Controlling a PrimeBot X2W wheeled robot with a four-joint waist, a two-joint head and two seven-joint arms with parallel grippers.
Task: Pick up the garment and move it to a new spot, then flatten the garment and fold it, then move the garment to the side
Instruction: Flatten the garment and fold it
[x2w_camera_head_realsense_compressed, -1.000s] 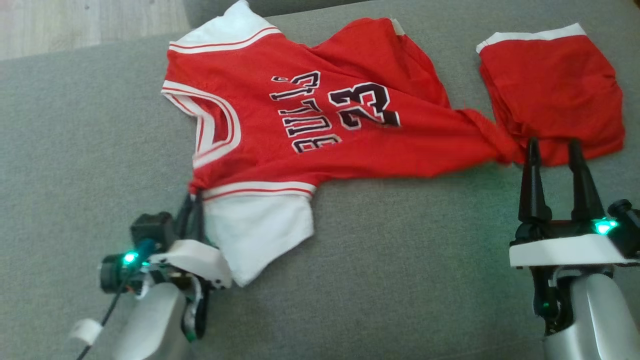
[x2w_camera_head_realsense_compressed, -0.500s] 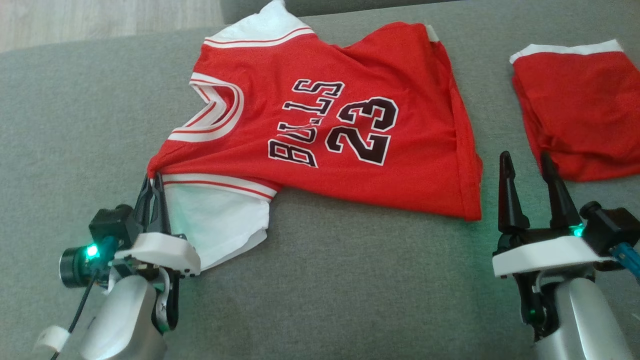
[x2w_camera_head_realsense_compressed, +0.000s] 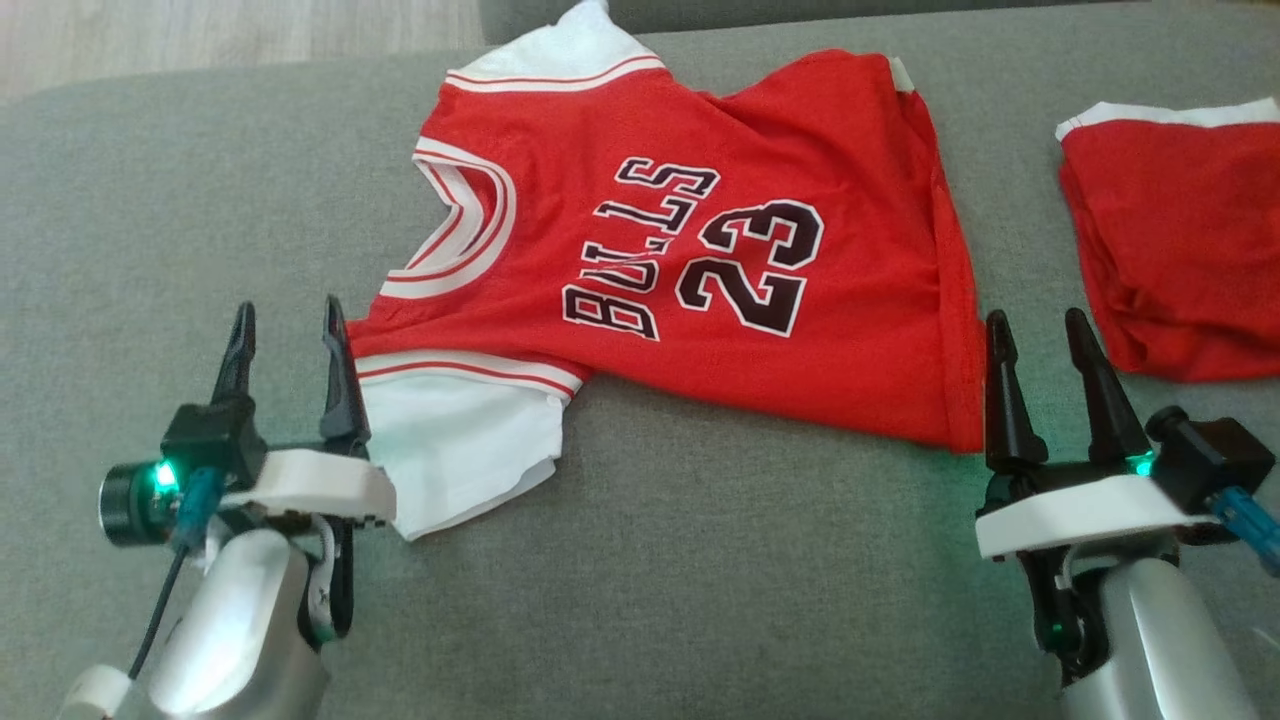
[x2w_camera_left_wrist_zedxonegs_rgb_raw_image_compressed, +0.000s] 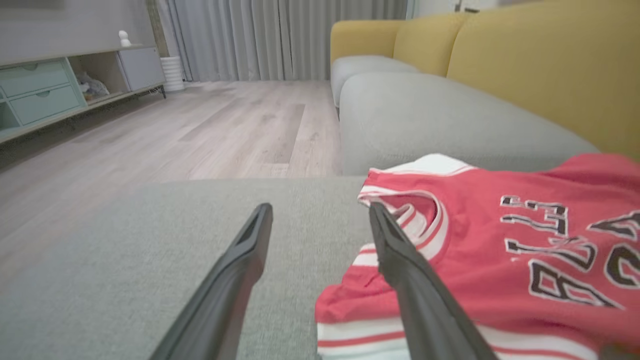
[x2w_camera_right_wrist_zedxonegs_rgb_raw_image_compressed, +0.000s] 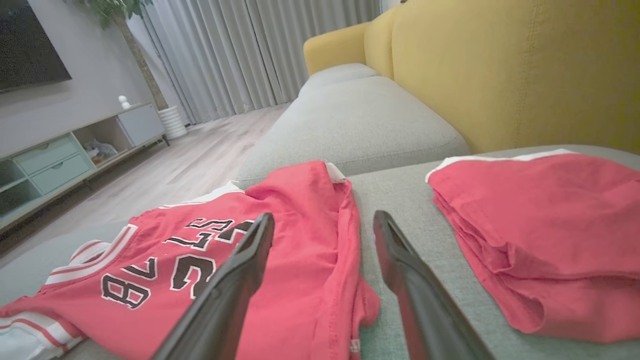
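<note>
Item 1: red basketball jersey (x2w_camera_head_realsense_compressed: 700, 250) with white sleeves and black "BULLS 23" lettering, spread front-up on the grey fabric sofa seat (x2w_camera_head_realsense_compressed: 700, 580), neckline toward the robot's left, hem toward its right. Item 2: folded red cloth piece (x2w_camera_head_realsense_compressed: 1180, 250) with a white band, on the same seat, apart from the hem. Left gripper (x2w_camera_head_realsense_compressed: 288, 308) at the jersey's near shoulder and right gripper (x2w_camera_head_realsense_compressed: 1035, 318) at its near hem corner: both jaws spread wide, holding nothing.
</note>
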